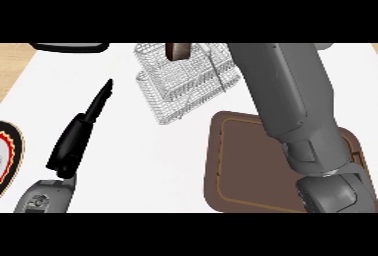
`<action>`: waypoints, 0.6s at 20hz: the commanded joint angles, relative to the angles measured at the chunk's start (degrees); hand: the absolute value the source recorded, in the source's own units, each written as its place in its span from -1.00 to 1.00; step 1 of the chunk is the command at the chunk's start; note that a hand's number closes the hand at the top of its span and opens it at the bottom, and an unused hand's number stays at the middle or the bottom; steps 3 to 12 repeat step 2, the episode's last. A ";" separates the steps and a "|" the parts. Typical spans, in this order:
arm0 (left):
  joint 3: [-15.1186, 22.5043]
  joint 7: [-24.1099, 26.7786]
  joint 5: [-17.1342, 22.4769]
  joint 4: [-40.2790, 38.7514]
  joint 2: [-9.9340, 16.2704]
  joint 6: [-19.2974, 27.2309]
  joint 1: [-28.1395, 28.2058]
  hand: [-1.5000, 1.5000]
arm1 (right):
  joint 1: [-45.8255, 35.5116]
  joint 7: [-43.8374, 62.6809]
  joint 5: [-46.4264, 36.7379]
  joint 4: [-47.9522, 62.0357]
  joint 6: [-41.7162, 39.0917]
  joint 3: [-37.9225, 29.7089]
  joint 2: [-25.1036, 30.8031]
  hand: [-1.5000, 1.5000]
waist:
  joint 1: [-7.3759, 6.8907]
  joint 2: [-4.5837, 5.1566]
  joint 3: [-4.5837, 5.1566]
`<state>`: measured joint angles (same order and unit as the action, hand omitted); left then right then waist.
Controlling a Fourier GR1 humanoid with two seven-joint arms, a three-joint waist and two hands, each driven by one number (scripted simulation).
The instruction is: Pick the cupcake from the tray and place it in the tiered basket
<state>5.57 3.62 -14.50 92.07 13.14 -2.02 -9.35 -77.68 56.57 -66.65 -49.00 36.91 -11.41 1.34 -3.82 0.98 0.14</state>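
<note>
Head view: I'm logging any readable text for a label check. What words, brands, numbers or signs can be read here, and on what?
None can be read.
Brown tray: plain, with only a thin inlaid line.
Wire tiered basket: no tag or label.
Plate at the left edge: a red and orange pattern, no lettering.
Left hand and right forearm: unmarked.

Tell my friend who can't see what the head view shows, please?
The robot's right forearm stretches over a brown tray to a wire tiered basket, where a brown cupcake sits at the top. The left hand rests open on the white counter.
</note>
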 commanded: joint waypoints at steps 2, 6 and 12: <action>-3.68 -2.58 0.98 0.88 1.82 0.20 -1.11 0.00 | -0.56 12.10 -10.80 -0.81 7.69 -1.29 1.28 -1.00 | 3.45 -1.37 -0.05; -3.68 -2.58 0.98 0.88 1.82 0.20 -1.11 0.00 | -0.56 12.10 -10.80 -0.81 7.69 -1.29 1.28 -1.00 | 3.45 -1.37 -0.05; -3.68 -2.58 0.98 0.88 1.82 0.20 -1.11 0.00 | -0.56 12.10 -10.80 -0.81 7.69 -1.29 1.28 -1.00 | 3.45 -1.37 -0.05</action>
